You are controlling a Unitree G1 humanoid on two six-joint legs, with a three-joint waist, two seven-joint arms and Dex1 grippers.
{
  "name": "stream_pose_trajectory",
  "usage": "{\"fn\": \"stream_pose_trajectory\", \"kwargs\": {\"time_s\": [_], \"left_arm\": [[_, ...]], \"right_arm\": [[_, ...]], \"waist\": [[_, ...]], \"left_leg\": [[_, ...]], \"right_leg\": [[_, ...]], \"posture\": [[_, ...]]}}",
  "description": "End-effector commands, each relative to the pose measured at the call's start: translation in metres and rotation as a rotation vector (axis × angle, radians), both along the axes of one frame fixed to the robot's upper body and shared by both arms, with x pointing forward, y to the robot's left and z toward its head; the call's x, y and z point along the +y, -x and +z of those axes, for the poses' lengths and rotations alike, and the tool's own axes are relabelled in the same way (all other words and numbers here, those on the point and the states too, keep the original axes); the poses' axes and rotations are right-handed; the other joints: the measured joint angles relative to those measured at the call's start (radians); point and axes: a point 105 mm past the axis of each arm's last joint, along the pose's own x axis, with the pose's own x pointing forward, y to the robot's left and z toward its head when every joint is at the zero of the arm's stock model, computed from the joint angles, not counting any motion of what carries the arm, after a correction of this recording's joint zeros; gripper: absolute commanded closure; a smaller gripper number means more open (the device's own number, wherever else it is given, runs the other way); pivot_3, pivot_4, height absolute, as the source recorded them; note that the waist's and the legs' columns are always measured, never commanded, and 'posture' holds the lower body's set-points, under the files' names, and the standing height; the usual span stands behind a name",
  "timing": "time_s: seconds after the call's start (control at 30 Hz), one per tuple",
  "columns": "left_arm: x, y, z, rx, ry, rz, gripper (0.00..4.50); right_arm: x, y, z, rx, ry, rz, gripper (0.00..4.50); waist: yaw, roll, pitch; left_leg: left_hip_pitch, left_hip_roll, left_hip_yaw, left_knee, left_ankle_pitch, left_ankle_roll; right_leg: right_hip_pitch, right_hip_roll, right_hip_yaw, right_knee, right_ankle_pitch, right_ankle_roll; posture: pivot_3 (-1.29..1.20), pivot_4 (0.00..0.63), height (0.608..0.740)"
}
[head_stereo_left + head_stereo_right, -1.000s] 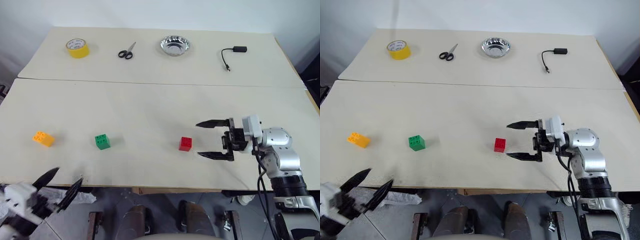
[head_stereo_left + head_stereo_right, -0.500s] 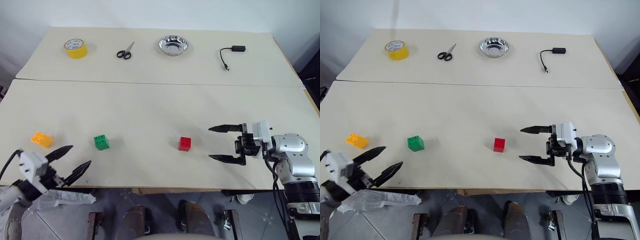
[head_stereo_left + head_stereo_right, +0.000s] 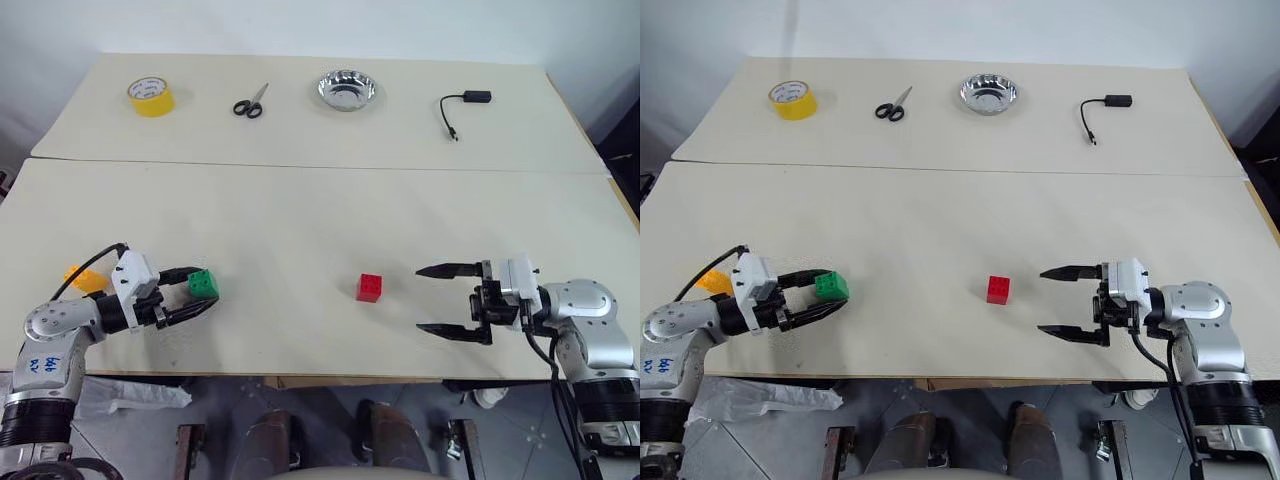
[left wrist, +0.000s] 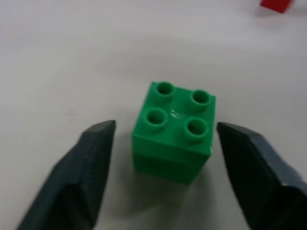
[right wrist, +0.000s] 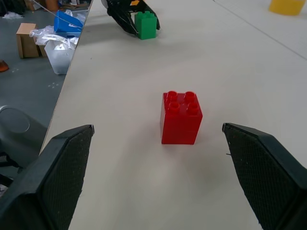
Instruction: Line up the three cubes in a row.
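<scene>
Cream desk [image 3: 320,210] carries all three bricks along its near half. At the left, the left gripper [image 3: 205,289] straddles the green cube [image 4: 173,132], its fingers [image 4: 88,163] apart with a gap on both sides. Just left of that arm the orange-yellow cube [image 3: 82,278] peeks out. Right of centre stands the red cube [image 5: 180,117], apart from the wide-open right gripper [image 3: 435,299].

Both arms reach inward, left gripper [image 3: 200,289] part-open with daylight between fingertips, right gripper [image 3: 437,300] spread wide.
</scene>
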Motion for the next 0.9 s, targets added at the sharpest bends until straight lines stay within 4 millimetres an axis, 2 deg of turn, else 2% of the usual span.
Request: {"fn": "stream_pose_trajectory", "kwargs": {"time_s": [0.03, 0.1, 0.17, 0.23, 0.33, 0.5, 0.67, 0.9], "left_arm": [[-0.004, -0.002, 0.010, -0.033, -0.006, -0.053, 2.30], [-0.014, -0.003, 0.019, -0.030, 0.004, -0.122, 2.91], [-0.047, -0.006, 0.037, -0.018, 0.009, -0.300, 3.00], [-0.071, -0.008, 0.047, -0.014, -0.010, -0.420, 3.00], [-0.110, -0.016, 0.045, 0.003, -0.054, -0.564, 3.00], [-0.151, -0.034, 0.024, 0.023, -0.127, -0.658, 3.00], [-0.169, -0.046, 0.008, 0.036, -0.163, -0.640, 3.00], [-0.164, -0.044, -0.001, 0.040, -0.207, -0.647, 3.00]], "right_arm": [[-0.001, 0.003, 0.008, -0.041, 0.002, -0.009, 0.00], [-0.005, 0.004, 0.008, -0.042, 0.005, -0.028, 0.00], [-0.015, 0.004, 0.009, -0.036, 0.005, -0.075, 0.00], [-0.022, 0.003, 0.011, -0.037, 0.006, -0.113, 0.00], [-0.033, 0.001, 0.015, -0.048, 0.016, -0.158, 0.00], [-0.036, 0.006, 0.015, -0.049, 0.027, -0.167, 0.00], [-0.037, 0.007, 0.017, -0.064, 0.022, -0.192, 0.00], [-0.037, 0.011, 0.012, -0.056, 0.018, -0.210, 0.00]], "waist": [[0.001, 0.000, 0.000], [0.004, 0.000, 0.000], [0.009, 0.000, 0.000], [0.021, 0.000, 0.000], [0.027, 0.000, 0.000], [0.025, 0.000, 0.000], [0.020, 0.000, 0.000], [0.028, -0.001, 0.000]], "left_leg": [[0.000, 0.000, 0.000, 0.000, 0.000, 0.000], [0.000, 0.000, 0.000, 0.000, 0.000, 0.000], [0.000, -0.001, -0.001, 0.001, 0.000, 0.000], [-0.001, -0.002, -0.002, 0.002, 0.000, 0.001], [-0.001, -0.003, -0.001, 0.004, 0.001, 0.001], [-0.001, -0.006, -0.001, 0.003, 0.001, 0.001], [-0.001, -0.005, 0.000, 0.003, 0.001, 0.001], [-0.002, -0.003, -0.001, 0.004, 0.001, 0.001]], "right_leg": [[0.000, 0.000, 0.000, 0.000, 0.000, 0.000], [0.000, 0.000, 0.000, 0.000, 0.000, 0.000], [0.001, 0.000, 0.000, 0.001, 0.000, 0.000], [0.001, 0.000, 0.000, 0.001, 0.000, 0.000], [0.001, -0.001, 0.001, 0.001, 0.001, 0.002], [0.001, 0.002, 0.000, 0.000, 0.001, 0.002], [0.001, 0.003, 0.001, 0.000, 0.001, 0.002], [0.001, 0.001, 0.001, 0.001, 0.001, 0.002]], "posture": [[0.00, 0.150, 0.740], [0.00, 0.150, 0.740], [0.00, 0.150, 0.740], [0.00, 0.150, 0.740], [0.00, 0.150, 0.740], [0.00, 0.150, 0.740], [0.00, 0.150, 0.740], [0.00, 0.150, 0.740]]}}
